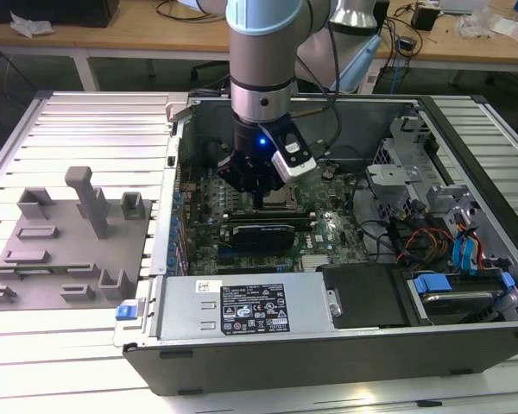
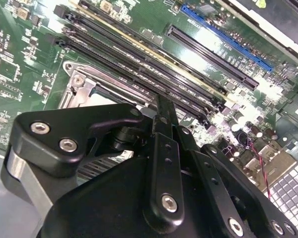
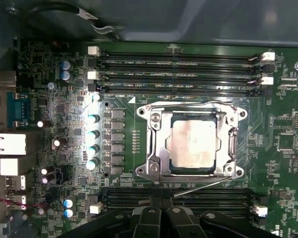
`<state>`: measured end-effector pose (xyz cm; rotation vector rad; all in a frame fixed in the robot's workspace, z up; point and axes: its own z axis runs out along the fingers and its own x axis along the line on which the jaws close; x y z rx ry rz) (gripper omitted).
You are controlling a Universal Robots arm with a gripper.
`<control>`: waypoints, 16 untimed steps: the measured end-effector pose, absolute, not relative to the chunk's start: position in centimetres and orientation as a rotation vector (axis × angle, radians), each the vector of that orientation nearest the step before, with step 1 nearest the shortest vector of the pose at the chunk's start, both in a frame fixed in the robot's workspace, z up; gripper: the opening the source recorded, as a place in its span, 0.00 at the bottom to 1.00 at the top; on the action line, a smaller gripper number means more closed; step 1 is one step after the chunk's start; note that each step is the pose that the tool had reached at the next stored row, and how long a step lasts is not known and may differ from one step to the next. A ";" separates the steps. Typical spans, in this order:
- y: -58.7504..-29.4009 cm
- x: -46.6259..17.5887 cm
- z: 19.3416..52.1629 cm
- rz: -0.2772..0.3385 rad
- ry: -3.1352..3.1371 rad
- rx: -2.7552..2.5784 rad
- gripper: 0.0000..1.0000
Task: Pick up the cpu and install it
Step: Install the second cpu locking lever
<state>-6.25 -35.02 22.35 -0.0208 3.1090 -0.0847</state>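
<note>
On the exterior view's left, a grey fixture plate (image 1: 65, 250) with upright blocks lies on the ribbed metal worktop (image 1: 86, 112), just beside the open computer case (image 1: 328, 345). The case fills the middle and the exterior view's right of the worktop. Along the case's near edge sits the grey power supply (image 1: 246, 306) with its label facing up.

Further in, the green motherboard (image 1: 328, 228) lies flat on the case floor. The arm (image 1: 261, 52) comes straight down over it, and the black tool (image 1: 257, 200) hangs low above the board, near the socket.

In the first wrist view the cpu (image 3: 193, 144), silvery and square, sits flat in its socket, with the metal socket frame (image 3: 156, 144) closed around it and a thin lever (image 3: 203, 187) lying along one side. Memory slots (image 3: 179, 62) run along the board on both sides of the socket. The tool (image 3: 161, 210) is beside the socket, apart from the cpu; its two fingers (image 3: 150, 218) look pressed together with nothing between them.

At the exterior view's right of the case are drive cages (image 1: 397, 168), blue clips (image 1: 432, 282) and loose cables (image 1: 414, 241).
</note>
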 end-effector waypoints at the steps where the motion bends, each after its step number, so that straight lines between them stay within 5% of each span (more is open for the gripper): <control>1: -35.0 -6.3 22.3 -0.085 3.109 -0.017 0.11; 16: -35.7 -6.8 21.7 -0.049 3.103 -0.007 0.11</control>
